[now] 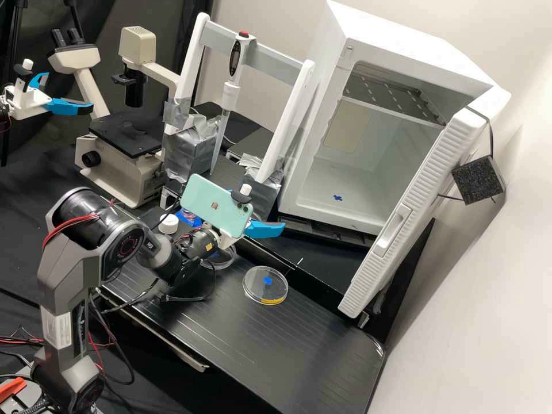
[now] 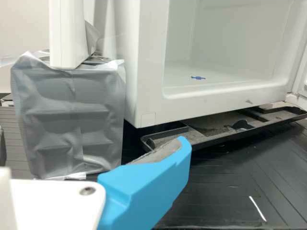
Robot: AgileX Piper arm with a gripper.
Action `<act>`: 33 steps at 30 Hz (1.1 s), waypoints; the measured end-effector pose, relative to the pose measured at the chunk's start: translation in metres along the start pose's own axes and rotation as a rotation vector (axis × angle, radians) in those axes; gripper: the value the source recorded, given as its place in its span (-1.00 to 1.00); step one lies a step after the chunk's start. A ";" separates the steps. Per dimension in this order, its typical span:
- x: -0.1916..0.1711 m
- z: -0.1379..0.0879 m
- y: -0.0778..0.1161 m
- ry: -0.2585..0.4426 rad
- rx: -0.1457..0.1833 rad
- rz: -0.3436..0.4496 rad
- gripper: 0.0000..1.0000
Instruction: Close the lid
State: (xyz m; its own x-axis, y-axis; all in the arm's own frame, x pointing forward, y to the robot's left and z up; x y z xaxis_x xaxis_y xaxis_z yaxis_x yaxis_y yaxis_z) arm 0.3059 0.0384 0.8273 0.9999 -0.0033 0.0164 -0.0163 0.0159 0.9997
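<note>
On the tabletop [image 1: 218,351], the dish [image 1: 265,284] lay flat below the pincer [image 1: 259,211], blue patch near its middle, yellow strip by its rim. A clear ring [image 1: 225,263], possibly the lid though partly hidden by the wrist, sat near it. The pincer stood wide and empty above the tabletop; in the wrist view one blue finger [image 2: 153,179] showed a bare grey pad. Beyond, the white box [image 1: 368,155] had its door [image 1: 402,207] swung open. A taped block [image 2: 69,120] stood beside the box.
</note>
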 end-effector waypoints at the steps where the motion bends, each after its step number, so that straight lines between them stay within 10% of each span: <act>1: 0.000 0.000 0.000 0.000 0.000 0.000 1.00; 15: -0.013 0.009 0.005 -0.025 -0.013 0.002 1.00; 33: -0.118 0.070 0.052 -0.074 0.072 0.212 1.00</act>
State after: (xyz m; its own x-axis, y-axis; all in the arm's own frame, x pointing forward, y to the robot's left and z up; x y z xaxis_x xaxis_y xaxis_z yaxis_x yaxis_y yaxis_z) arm 0.1869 -0.0304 0.8783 0.9710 -0.0809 0.2249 -0.2291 -0.0474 0.9722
